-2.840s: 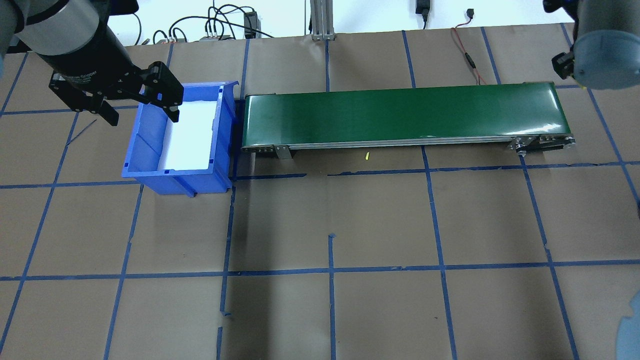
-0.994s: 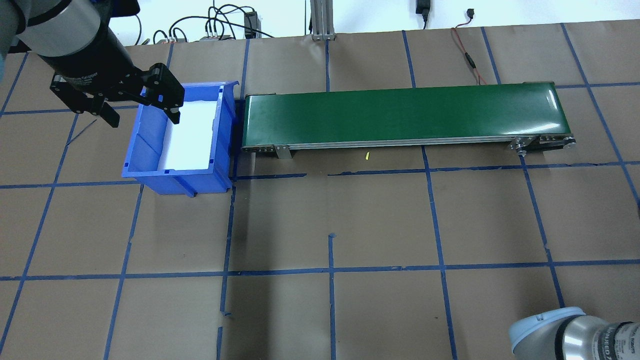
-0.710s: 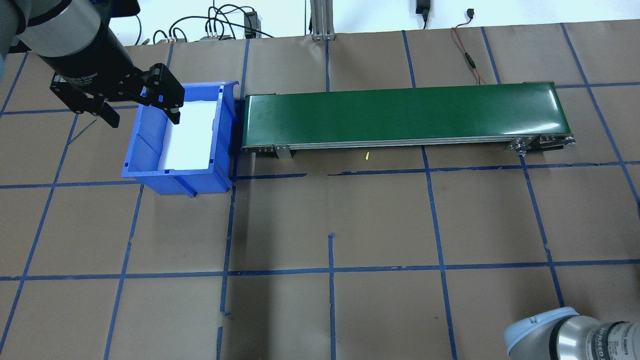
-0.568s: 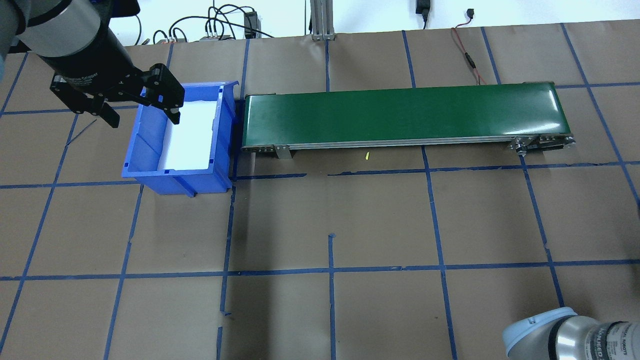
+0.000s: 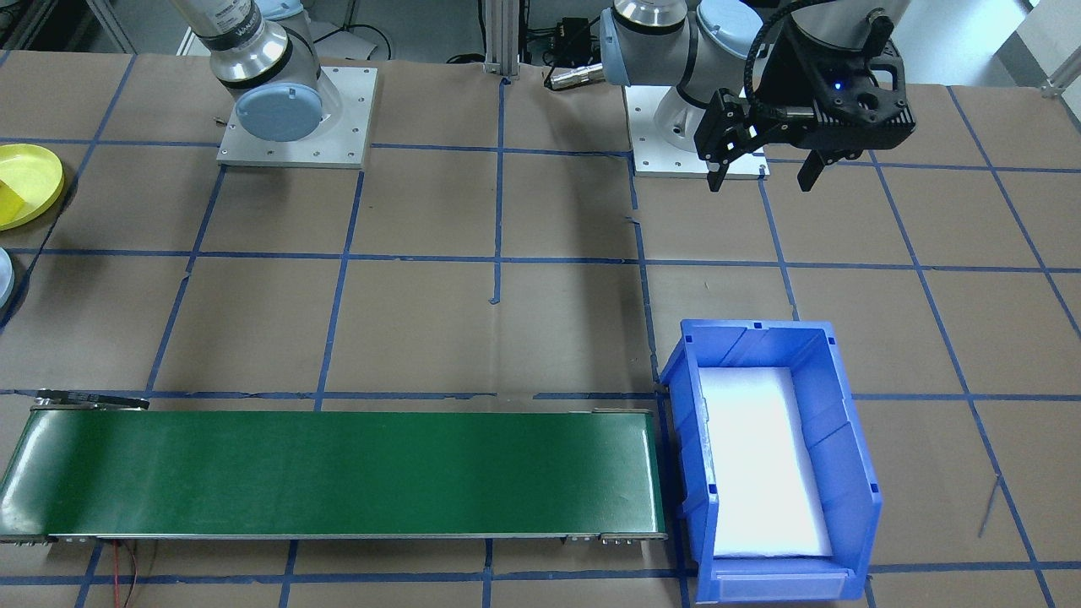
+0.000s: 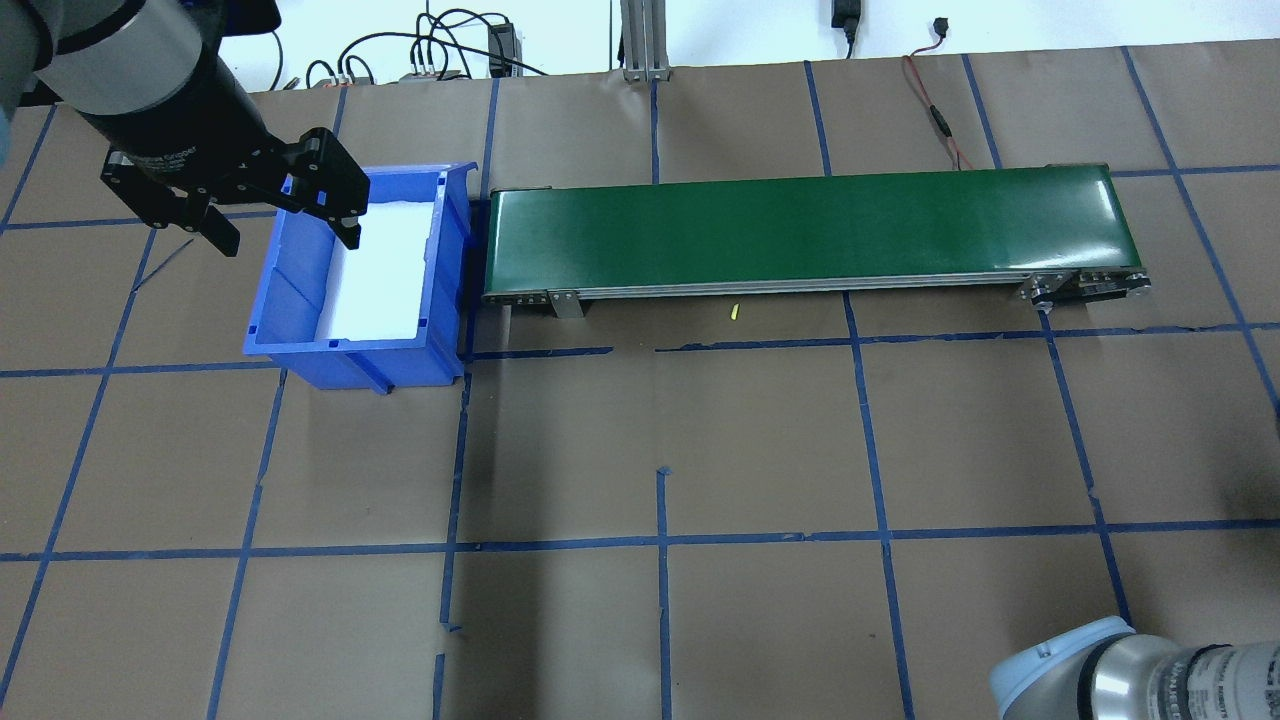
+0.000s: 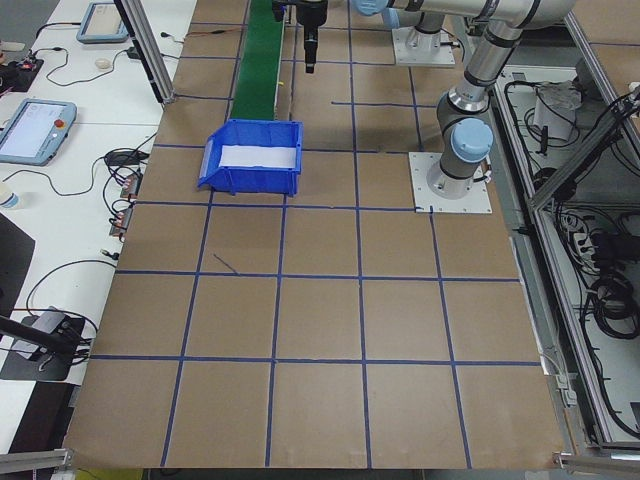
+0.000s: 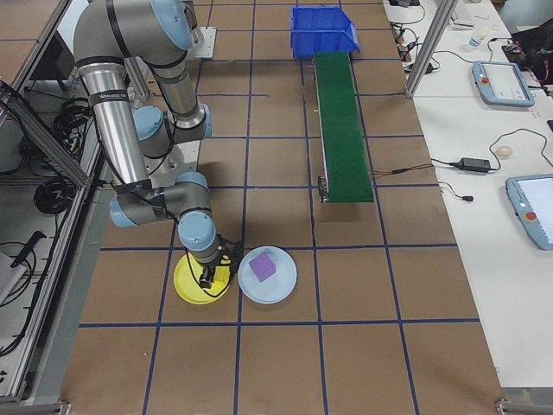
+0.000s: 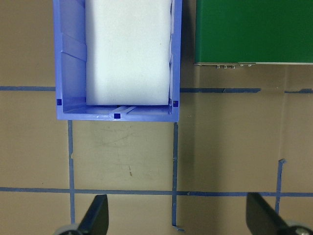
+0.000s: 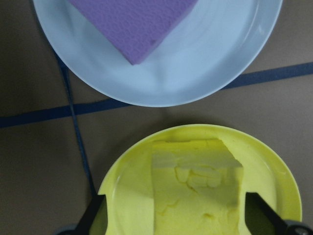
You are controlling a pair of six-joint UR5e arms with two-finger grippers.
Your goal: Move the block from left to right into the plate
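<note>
A yellow block lies in a yellow plate. My right gripper hangs low over it, open, one finger on each side of the block. Right beside it a purple block rests in a light blue plate. From the right end of the table, the right gripper stands over the yellow plate with the purple block next to it. My left gripper hovers open and empty near the blue bin, high above the table.
A long green conveyor belt runs from the blue bin toward the right. The bin holds a white foam pad. Cables trail along the table's far edge. My right arm's elbow shows at the near right corner.
The right arm left the upper right of the overhead view and now shows at the bottom right, creeping slightly left. The left arm has not moved.
</note>
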